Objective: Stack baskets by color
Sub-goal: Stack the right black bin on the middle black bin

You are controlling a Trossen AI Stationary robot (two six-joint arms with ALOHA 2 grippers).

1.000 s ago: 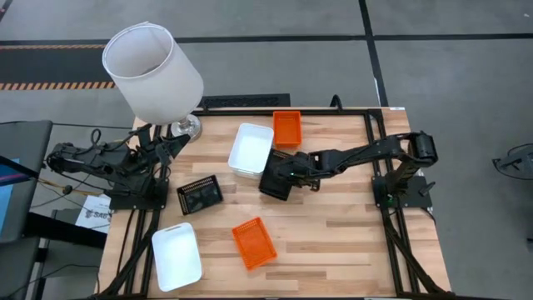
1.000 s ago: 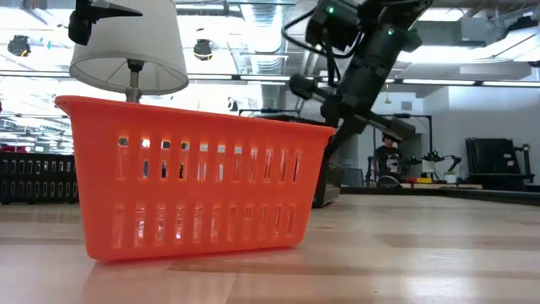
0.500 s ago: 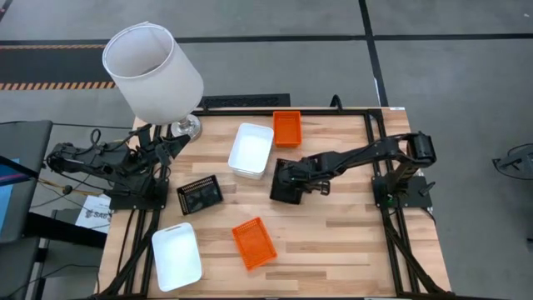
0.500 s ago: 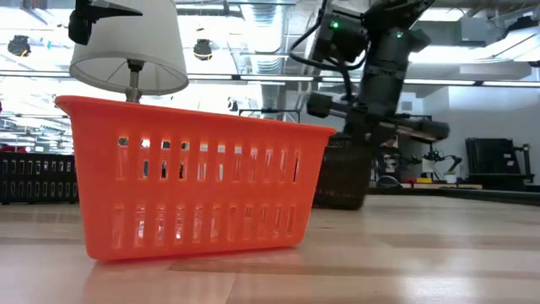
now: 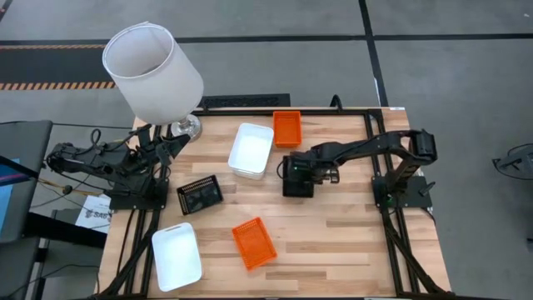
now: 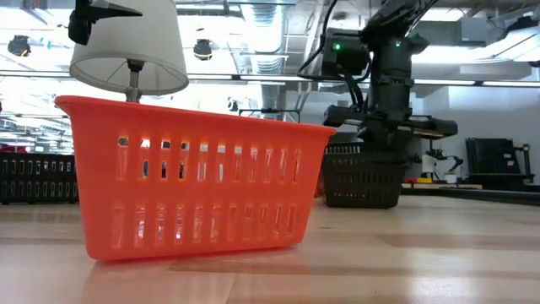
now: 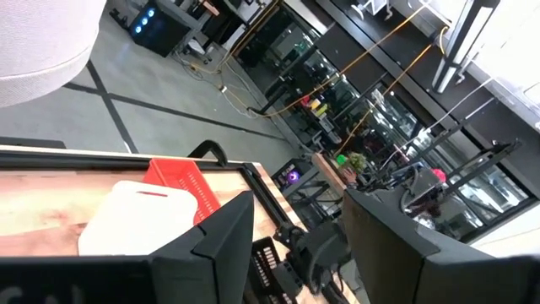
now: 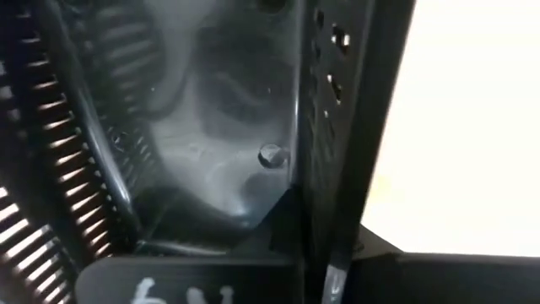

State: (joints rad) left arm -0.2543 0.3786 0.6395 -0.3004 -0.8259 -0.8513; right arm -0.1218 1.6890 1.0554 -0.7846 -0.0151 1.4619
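Observation:
A black basket (image 5: 297,185) stands on its bottom mid-table, also seen in the low view (image 6: 363,176). My right gripper (image 5: 300,171) points down over it, shut on its wall. Loose on the table are a white basket (image 5: 251,150), an orange basket (image 5: 287,128), a black mesh basket (image 5: 200,194), a second white basket (image 5: 176,255) and a second orange basket (image 5: 254,242). My left gripper (image 7: 299,245) waits open at the table's left edge. My right gripper has the black basket's side wall (image 8: 333,127) between its two fingers, one finger (image 8: 186,283) inside the basket and one outside. It comes from above, pointing down. The basket stands upright with its bottom on the table (image 6: 363,203).
A lamp with a large white shade (image 5: 152,60) stands at the far left corner, above my left arm. The near orange basket (image 6: 194,190) fills much of the low view. Bare wood (image 5: 350,242) lies at the near right.
My right gripper has carried the black basket a little toward the table's right edge and turned to point straight down. The basket, tilted before, now stands flat on the table.

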